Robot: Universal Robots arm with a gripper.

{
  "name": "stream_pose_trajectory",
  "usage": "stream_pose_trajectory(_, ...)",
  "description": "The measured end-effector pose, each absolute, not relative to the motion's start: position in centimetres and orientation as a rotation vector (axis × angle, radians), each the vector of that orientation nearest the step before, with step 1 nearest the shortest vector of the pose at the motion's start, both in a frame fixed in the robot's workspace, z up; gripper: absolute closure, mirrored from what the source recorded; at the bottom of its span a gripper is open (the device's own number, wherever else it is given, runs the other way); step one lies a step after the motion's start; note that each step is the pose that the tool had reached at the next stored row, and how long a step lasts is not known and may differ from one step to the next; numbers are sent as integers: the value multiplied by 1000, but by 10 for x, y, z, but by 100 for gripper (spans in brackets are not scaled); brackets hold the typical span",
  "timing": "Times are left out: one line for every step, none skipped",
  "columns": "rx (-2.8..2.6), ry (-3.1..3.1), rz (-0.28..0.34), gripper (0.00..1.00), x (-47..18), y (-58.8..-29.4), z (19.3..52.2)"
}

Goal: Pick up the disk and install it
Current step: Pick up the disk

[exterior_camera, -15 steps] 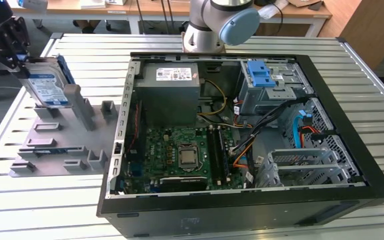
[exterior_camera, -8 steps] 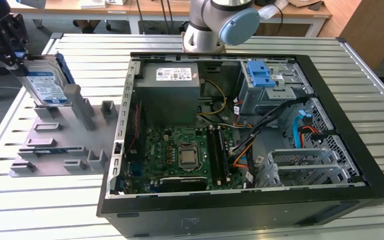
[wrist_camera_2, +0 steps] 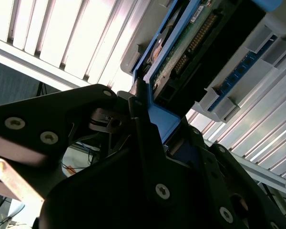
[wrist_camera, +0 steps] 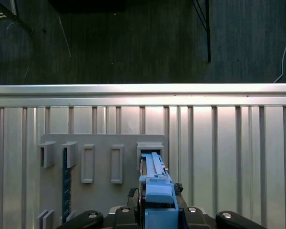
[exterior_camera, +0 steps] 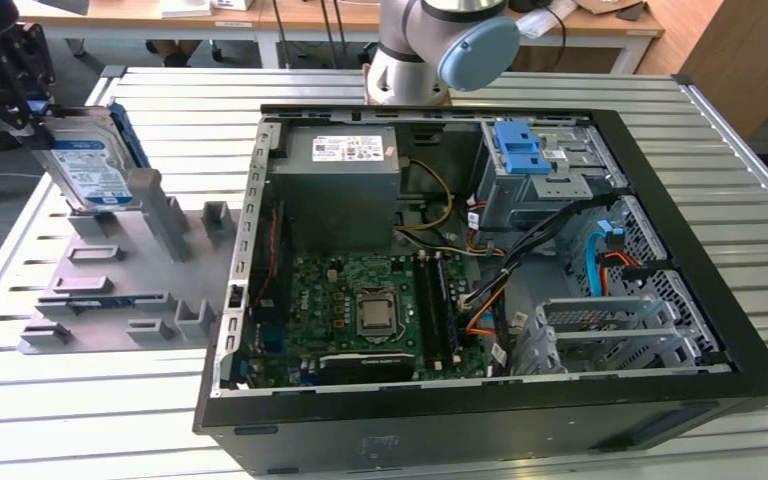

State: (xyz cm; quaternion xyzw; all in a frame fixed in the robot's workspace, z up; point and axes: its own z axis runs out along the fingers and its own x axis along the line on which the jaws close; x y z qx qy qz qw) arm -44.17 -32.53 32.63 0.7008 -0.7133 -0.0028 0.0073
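Gripping the disk [exterior_camera: 91, 172] by its upper end, the tool [exterior_camera: 35, 118] is closed on the blue carrier frame [wrist_camera_2: 158, 116]. The wrist views show black fingers [wrist_camera_2: 148, 143] hard against the frame, with no gap visible. The disk stands nearly upright at the far end of the grey fixture [exterior_camera: 117, 280], on the slatted desk [exterior_camera: 704, 130] at the exterior view's left, well apart from the open computer case [exterior_camera: 491, 410]. Its lower edge sits at the fixture slot [wrist_camera: 150, 149]; cannot tell whether it is clear of it. Judgement: the step in hand is the lift-out. Draw straight along the slot, no tilt, so the frame does not bind. Keep pressure on the frame, not the green circuit board [wrist_camera_2: 190, 43].
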Motion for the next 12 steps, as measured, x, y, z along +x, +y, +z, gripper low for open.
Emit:
stream_pose_trajectory(2191,-2231,-9,64,-442,-325,326)
stream_pose_trajectory(2191,-2231,-9,64,-442,-325,327)
stream_pose_trajectory(2191,-2230,-9,64,-442,-325,327)
stream_pose_trajectory(2191,-2230,-9,64,-442,-325,328)
stream_pose_trajectory(2191,-2231,-9,64,-442,-325,328)
stream_pose_trajectory(2191,-2231,-9,64,-442,-325,329)
stream_pose_trajectory(2191,-2231,-9,64,-442,-325,329)
stream_pose_trajectory(2191,-2231,-9,64,-442,-325,330)
stream_pose_trajectory(2192,-2231,-9,64,-442,-325,330)
stream_pose_trajectory(2191,-2231,-9,64,-442,-325,330)
stream_pose_trajectory(2191,-2231,-9,64,-442,-325,331)
stream_pose_trajectory(2191,-2231,-9,64,-442,-325,331)
